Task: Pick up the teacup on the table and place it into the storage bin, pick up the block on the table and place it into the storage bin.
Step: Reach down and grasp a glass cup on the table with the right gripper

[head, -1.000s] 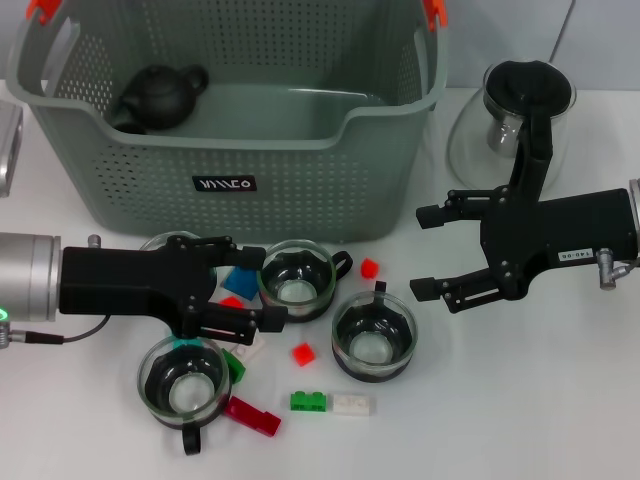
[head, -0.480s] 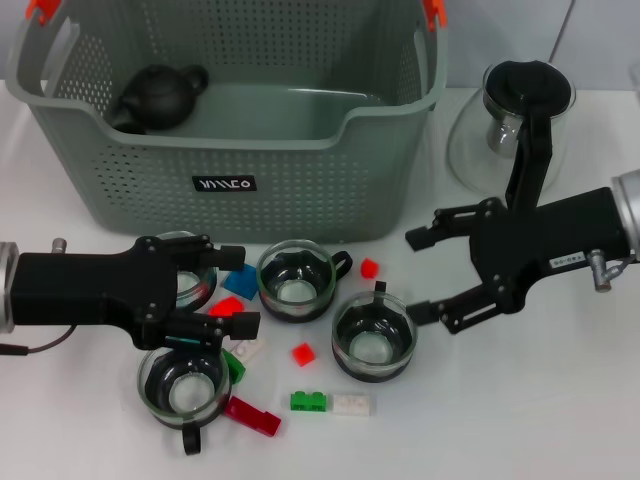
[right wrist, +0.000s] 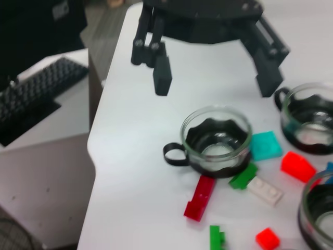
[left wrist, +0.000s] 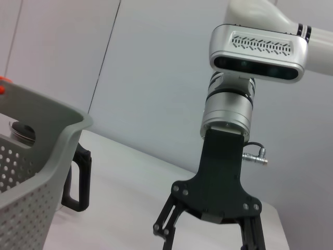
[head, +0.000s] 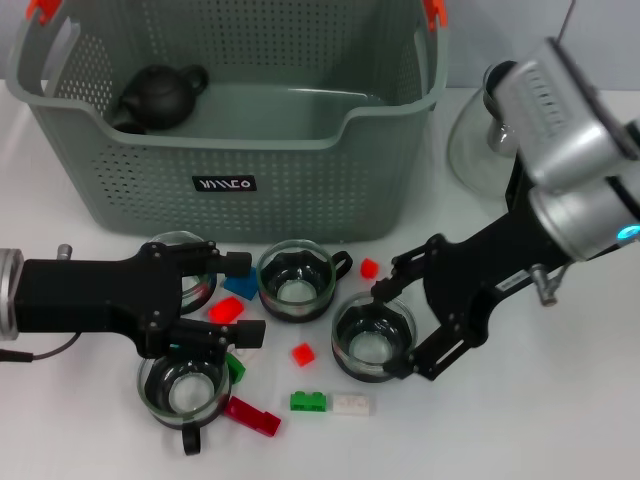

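Glass teacup (head: 373,337): rigid, slick, fragile; grip rim. Right gripper (head: 398,328) wide open, straddling it, empty. Left gripper (head: 243,298) open, empty.

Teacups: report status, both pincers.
Right pincer open, astride right teacup. Left pincer open over blocks. Storage bin holds only a teapot.

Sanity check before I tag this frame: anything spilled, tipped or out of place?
Nothing stands out. The four teacups stand upright among loose blocks on the table. A black teapot sits inside the storage bin. Both the left pincer and the right pincer are open.
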Controlling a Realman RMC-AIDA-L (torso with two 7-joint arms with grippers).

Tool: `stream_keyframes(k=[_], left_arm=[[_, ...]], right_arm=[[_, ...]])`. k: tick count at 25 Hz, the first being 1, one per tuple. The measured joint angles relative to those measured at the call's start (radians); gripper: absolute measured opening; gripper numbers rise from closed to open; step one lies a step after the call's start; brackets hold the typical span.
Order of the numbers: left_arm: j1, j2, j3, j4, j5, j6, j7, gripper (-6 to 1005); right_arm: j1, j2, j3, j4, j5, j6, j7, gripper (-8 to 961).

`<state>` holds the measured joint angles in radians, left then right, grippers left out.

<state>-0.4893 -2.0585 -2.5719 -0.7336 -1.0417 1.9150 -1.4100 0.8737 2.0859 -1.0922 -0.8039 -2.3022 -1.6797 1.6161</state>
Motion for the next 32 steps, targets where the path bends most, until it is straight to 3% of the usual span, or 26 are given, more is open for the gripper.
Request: stream_keyframes(k=[3, 14, 19, 32], left_arm=[[0.000, -0.001, 0.000, 0.001, 0.000, 0.001, 0.000, 929], [0.002, -0.010, -0.024, 0.004, 0.000, -0.013, 0.003, 928], [0.005, -0.013, -0.038, 0.021, 0.003, -0.020, 0.009, 927], [0.053, 0.000, -0.031, 0.026, 0.009, -0.017, 0.051, 926]], right_arm=[[0.029, 0.010, -0.044, 0.000, -0.029, 0.001, 0.036, 945], [0.114, 0.014, -0.189, -0.013, -0.127, 0.034, 0.113, 921], [0.128, 0.018, -0.273, -0.013, -0.127, 0.080, 0.115, 824], [0.134, 0.025, -0.427, -0.010, -0.093, 0.168, 0.123, 825]])
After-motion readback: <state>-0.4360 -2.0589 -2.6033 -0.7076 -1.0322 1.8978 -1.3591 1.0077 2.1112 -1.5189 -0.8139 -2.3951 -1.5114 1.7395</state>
